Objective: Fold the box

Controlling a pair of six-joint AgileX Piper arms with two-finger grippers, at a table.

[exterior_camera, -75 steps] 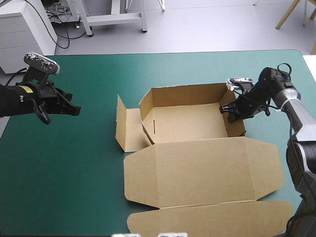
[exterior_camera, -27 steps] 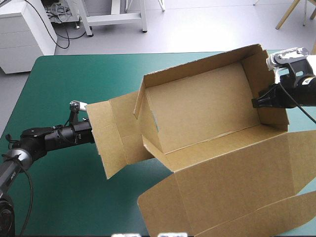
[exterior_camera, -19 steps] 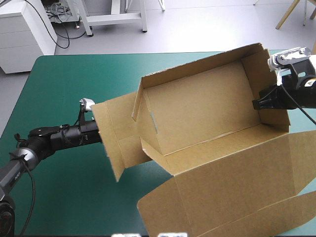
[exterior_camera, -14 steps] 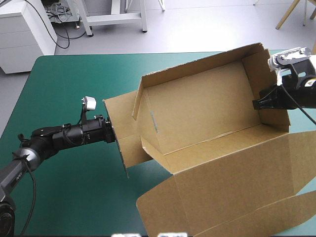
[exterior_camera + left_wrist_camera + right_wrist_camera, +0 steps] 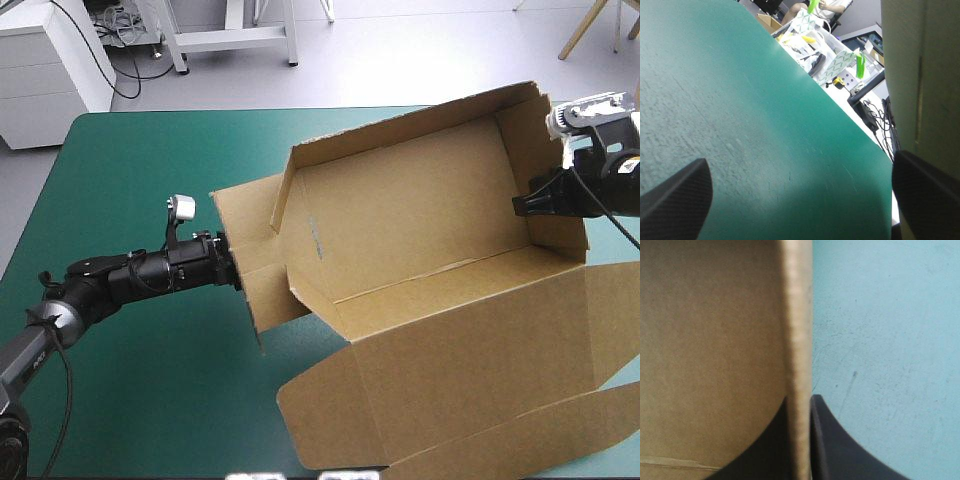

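Note:
The brown box (image 5: 400,220) is lifted and tilted, its open inside facing up, with the lid (image 5: 470,370) hanging down toward the table's near side. My right gripper (image 5: 522,207) is shut on the box's right wall. The right wrist view shows the board's edge (image 5: 799,340) pinched between its black fingers (image 5: 801,400). My left gripper (image 5: 238,272) reaches in low at the box's left side flap (image 5: 245,250). In the left wrist view this gripper (image 5: 800,165) stands open. The flap (image 5: 920,75) rises beside one finger and is not gripped.
The teal-green cover (image 5: 130,180) shows left of the box and along the near left side. The lid's outer flap (image 5: 520,430) reaches down to the near right part of the table.
My left gripper has moved in to the left flap and opened. The right gripper has closed on the box's right wall and lifted the box well off the table.

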